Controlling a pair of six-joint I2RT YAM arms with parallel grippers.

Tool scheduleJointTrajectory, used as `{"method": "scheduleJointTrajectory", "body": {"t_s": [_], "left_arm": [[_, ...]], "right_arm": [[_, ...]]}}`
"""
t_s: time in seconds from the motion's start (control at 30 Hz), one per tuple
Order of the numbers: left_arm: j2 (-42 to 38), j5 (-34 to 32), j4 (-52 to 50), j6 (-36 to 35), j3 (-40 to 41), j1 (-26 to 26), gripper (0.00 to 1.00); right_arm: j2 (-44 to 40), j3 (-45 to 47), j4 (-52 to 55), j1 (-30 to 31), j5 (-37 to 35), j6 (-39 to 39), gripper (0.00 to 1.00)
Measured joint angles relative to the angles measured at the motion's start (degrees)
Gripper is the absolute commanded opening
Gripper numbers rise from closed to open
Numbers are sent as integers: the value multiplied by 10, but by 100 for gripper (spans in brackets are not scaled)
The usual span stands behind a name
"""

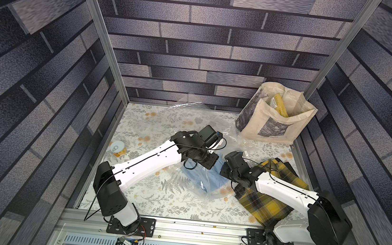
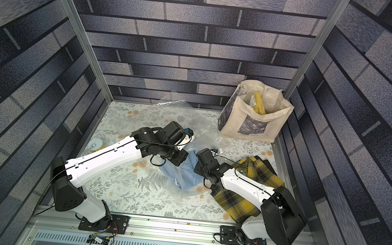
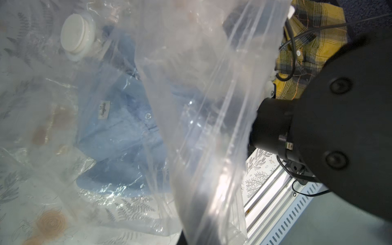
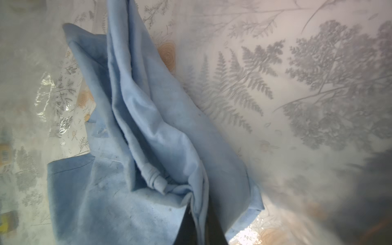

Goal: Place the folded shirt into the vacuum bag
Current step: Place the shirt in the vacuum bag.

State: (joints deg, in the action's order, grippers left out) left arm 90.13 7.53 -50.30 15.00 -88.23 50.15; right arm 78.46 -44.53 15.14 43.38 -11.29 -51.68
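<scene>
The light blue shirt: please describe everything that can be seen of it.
The light blue shirt is soft, brushed-looking cloth, folded but rumpled. It has a collar with a small white label and a pale button. What shows of it lies inside the clear vacuum bag, close to the white valve cap, over the flowered table. The right gripper is shut on a bunched fold of it.

Lab robot cell: aluminium frame post (image 1: 101, 33), brick-print walls (image 1: 210, 42), floral tabletop (image 1: 157, 198).
</scene>
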Motion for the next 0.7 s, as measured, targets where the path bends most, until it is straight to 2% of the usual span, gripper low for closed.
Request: {"method": "scheduleJointTrajectory", "body": {"t_s": [0.1, 0.33, 0.4, 0.5, 0.6, 0.67, 0.7], "left_arm": [[0, 0, -1, 0, 0, 0, 6], [0, -2, -1, 0, 0, -13, 6], [0, -2, -1, 0, 1, -15, 5], [0, -2, 0, 0, 1, -17, 5], [0, -2, 0, 0, 1, -16, 5], [0, -2, 4, 0, 1, -16, 5], [0, -2, 6, 0, 1, -16, 5]], "right_arm": [[-5, -13, -10, -4, 26, 17, 0], [-19, -18, -144, -7, 189, 2, 0], [-33, -21, -151, -10, 206, 0, 0], [-33, -55, -85, -21, 165, 3, 0], [-16, -59, -38, -36, 93, 0, 1], [1, -47, -21, -39, 54, 0, 8], [12, -40, -11, -39, 37, -1, 15]]}}
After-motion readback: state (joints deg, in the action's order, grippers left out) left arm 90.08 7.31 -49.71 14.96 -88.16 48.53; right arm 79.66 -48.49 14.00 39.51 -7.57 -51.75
